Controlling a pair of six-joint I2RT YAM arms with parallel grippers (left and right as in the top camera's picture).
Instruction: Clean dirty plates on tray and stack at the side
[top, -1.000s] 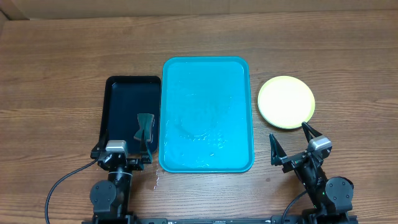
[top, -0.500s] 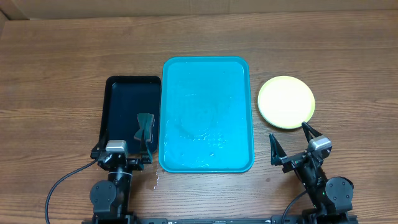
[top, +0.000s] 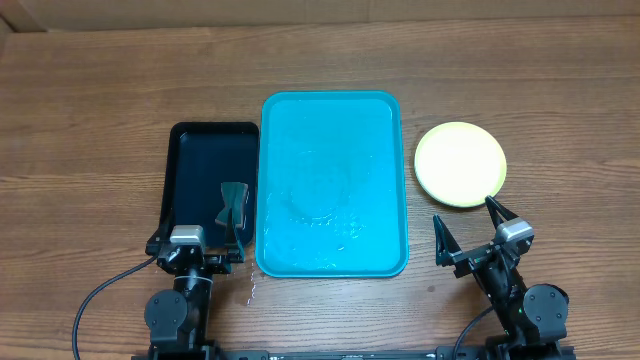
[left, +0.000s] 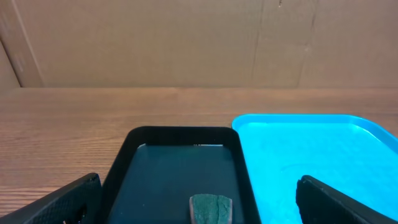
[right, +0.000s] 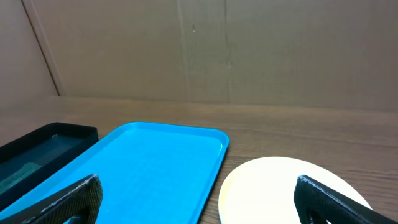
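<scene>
Overhead, the turquoise tray (top: 333, 183) lies mid-table. A black tray (top: 205, 165) sits against its left edge, with a dark green sponge (top: 234, 203) at its near end. A yellow-green plate (top: 460, 163) sits on the table right of the turquoise tray. The left gripper (top: 200, 234) and right gripper (top: 464, 212) rest near, jaws spread wide, holding nothing.

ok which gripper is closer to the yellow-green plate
Right. The right gripper hangs open just in front of the yellow-green plate's near edge; the left gripper is across the turquoise tray, over the near end of the black tray.
</scene>
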